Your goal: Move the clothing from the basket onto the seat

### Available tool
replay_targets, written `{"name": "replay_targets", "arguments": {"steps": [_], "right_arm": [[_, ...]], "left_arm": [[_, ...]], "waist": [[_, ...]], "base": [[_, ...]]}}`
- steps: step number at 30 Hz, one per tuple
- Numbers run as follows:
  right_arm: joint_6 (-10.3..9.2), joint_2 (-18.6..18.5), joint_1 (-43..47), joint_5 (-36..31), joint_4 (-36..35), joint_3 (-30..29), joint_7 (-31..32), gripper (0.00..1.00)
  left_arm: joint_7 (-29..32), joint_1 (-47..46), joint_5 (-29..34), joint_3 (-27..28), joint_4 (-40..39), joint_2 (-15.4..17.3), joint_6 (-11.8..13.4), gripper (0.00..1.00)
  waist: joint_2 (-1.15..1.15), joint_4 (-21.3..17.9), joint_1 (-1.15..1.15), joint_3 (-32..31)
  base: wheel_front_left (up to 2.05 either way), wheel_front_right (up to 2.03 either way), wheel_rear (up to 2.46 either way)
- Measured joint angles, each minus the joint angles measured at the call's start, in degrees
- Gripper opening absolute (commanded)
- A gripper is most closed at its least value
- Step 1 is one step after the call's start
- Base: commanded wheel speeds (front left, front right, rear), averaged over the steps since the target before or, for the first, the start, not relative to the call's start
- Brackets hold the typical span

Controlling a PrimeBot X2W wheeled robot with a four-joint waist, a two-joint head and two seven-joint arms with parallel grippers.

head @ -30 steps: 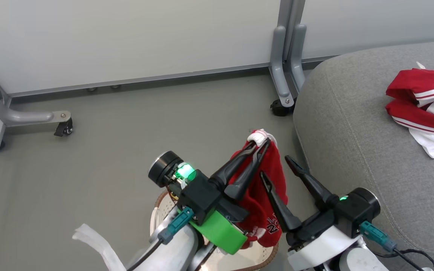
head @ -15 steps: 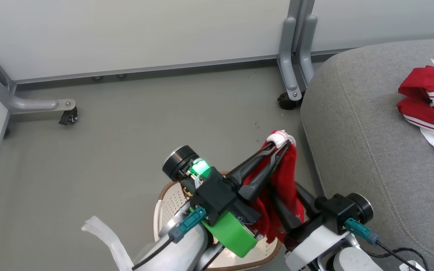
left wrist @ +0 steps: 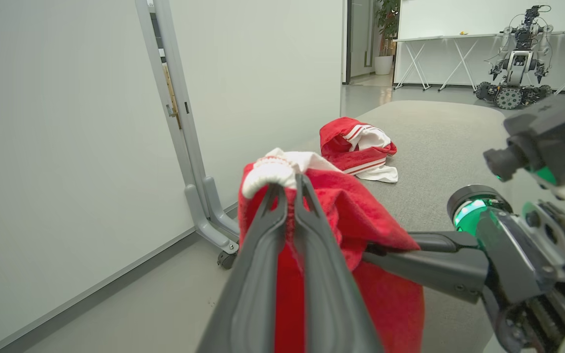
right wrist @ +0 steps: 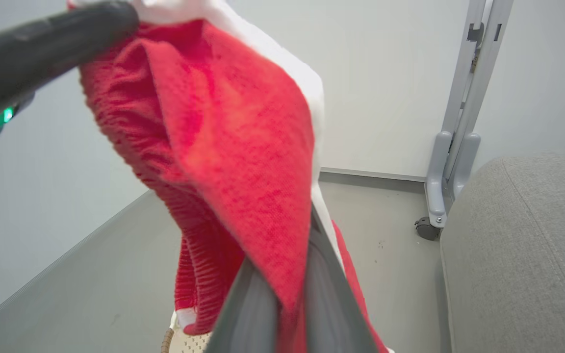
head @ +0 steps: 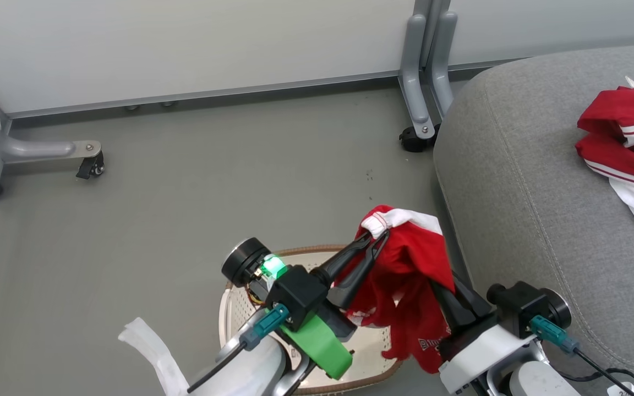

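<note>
A red garment with white trim (head: 405, 264) hangs in the air above the cream perforated basket (head: 234, 319). My left gripper (head: 375, 239) is shut on its white hem (left wrist: 270, 171). My right gripper (head: 442, 289) reaches into the cloth's right side and is shut on a fold; its fingers (right wrist: 331, 294) are partly covered by red fabric (right wrist: 233, 147). The garment stretches between both grippers. A second red garment with white stripes (head: 622, 146) lies crumpled on the grey seat (head: 515, 192), to the right of the basket.
Grey partition legs on castors stand on the floor at the seat's far corner (head: 417, 132) and at the far left (head: 88, 164). White wall panels run behind them. A white strip (head: 152, 357) trails by my left arm. Another robot (left wrist: 518, 49) stands far off.
My right gripper, open beside the garment a second ago, has gone into the cloth and shut on it. The garment now spreads between both grippers. The head camera has shifted a little.
</note>
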Motion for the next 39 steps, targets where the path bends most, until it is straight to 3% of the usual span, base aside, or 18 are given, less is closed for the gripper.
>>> {"name": "replay_targets", "arguments": {"steps": [2, 3, 4, 5, 39], "right_arm": [[0.00, 0.0, 0.1, 0.1, 0.1, -0.3, 0.0, 0.00], [0.00, 0.0, 0.1, 0.1, 0.1, -0.5, 0.0, 0.00], [0.00, 0.1, 0.1, 0.1, 0.1, -0.6, 0.0, 0.00], [0.00, 0.1, 0.1, 0.1, 0.1, -0.7, 0.0, 0.00], [0.00, 0.0, 1.3, 0.6, 0.1, -1.5, 0.0, 0.00]], "left_arm": [[0.0, 0.1, 0.5, 0.1, 0.2, 0.5, 0.1, 0.00], [0.0, 0.3, 0.6, 0.3, 0.2, 0.6, 0.3, 0.13], [0.0, 0.5, 0.6, 0.4, 0.1, 0.6, 0.3, 0.44], [0.0, 0.9, 0.6, 0.6, 0.0, 0.6, 0.7, 1.00], [0.0, 3.1, 0.6, 1.4, 1.1, 1.1, 0.7, 1.00]], "waist": [[0.00, -0.2, 0.00, 0.0], [0.00, -0.3, 0.00, -0.1], [0.00, -0.4, 0.00, -0.1], [0.00, -0.5, 0.00, -0.1], [0.00, -0.6, 0.00, -0.6]], "base": [[0.00, 0.00, 0.00], [0.00, 0.00, 0.00], [0.00, 0.00, 0.00], [0.00, 0.00, 0.00], [0.00, 0.00, 0.00]]}}
